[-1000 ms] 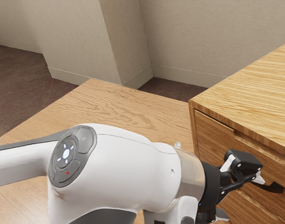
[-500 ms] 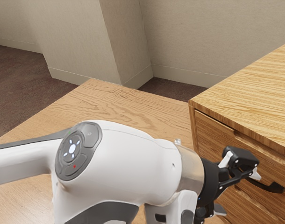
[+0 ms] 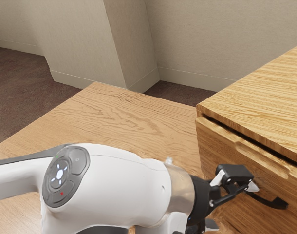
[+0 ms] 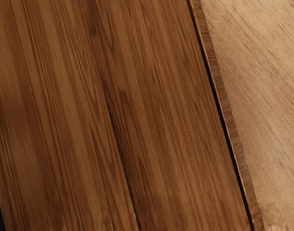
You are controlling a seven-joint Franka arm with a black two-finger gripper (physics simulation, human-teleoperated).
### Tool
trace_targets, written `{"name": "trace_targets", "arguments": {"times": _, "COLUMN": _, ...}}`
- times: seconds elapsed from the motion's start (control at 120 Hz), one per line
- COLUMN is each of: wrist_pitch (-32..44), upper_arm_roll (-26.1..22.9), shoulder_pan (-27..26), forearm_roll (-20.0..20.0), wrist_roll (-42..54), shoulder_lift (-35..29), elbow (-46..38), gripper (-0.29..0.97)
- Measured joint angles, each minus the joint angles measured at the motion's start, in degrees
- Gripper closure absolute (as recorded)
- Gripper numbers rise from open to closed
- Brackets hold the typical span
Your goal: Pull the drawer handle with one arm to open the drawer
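Wooden drawer now slid farther out; end effector hooked on black handle, pulled back.

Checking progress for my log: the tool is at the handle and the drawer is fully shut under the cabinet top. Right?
Not quite. The drawer is partly open, not shut: the exterior view shows its front jutting out, with a dark gap under the cabinet top. The tool is at the handle.
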Motion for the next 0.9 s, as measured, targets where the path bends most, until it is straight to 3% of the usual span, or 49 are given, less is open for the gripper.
{"name": "trace_targets", "arguments": {"times": 0.058, "wrist_pitch": 0.93, "upper_arm_roll": 2.06, "shoulder_pan": -0.19, "forearm_roll": 0.04, "wrist_roll": 0.03, "shoulder_lift": -6.92, "elbow": -6.07, "gripper": 0.07}}
{"name": "trace_targets", "arguments": {"times": 0.083, "wrist_pitch": 1.41, "upper_arm_roll": 4.57, "shoulder_pan": -1.15, "forearm_roll": 1.07, "wrist_roll": 0.04, "shoulder_lift": -12.81, "elbow": -10.82, "gripper": 0.26}}
{"name": "trace_targets", "arguments": {"times": 0.175, "wrist_pitch": -0.22, "upper_arm_roll": 14.02, "shoulder_pan": -2.45, "forearm_roll": -0.54, "wrist_roll": 0.15, "shoulder_lift": -39.73, "elbow": -26.2, "gripper": 0.14}}
{"name": "trace_targets", "arguments": {"times": 0.25, "wrist_pitch": -3.82, "upper_arm_roll": 17.03, "shoulder_pan": -2.82, "forearm_roll": -1.32, "wrist_roll": 0.26, "shoulder_lift": -50.12, "elbow": -30.04, "gripper": 0.08}}
{"name": "trace_targets", "arguments": {"times": 0.575, "wrist_pitch": -10.43, "upper_arm_roll": 18.3, "shoulder_pan": -3.06, "forearm_roll": -2.3, "wrist_roll": 0.5, "shoulder_lift": -53.21, "elbow": -31.29, "gripper": 0.01}}
{"name": "trace_targets", "arguments": {"times": 0.767, "wrist_pitch": -12.43, "upper_arm_roll": 27.44, "shoulder_pan": -1.31, "forearm_roll": -1.81, "wrist_roll": 0.55, "shoulder_lift": -58.98, "elbow": -31.17, "gripper": 0.0}}
{"name": "trace_targets", "arguments": {"times": 0.9, "wrist_pitch": -13.94, "upper_arm_roll": 29.31, "shoulder_pan": -0.83, "forearm_roll": -1.15, "wrist_roll": 0.56, "shoulder_lift": -59.59, "elbow": -31.01, "gripper": 0.0}}
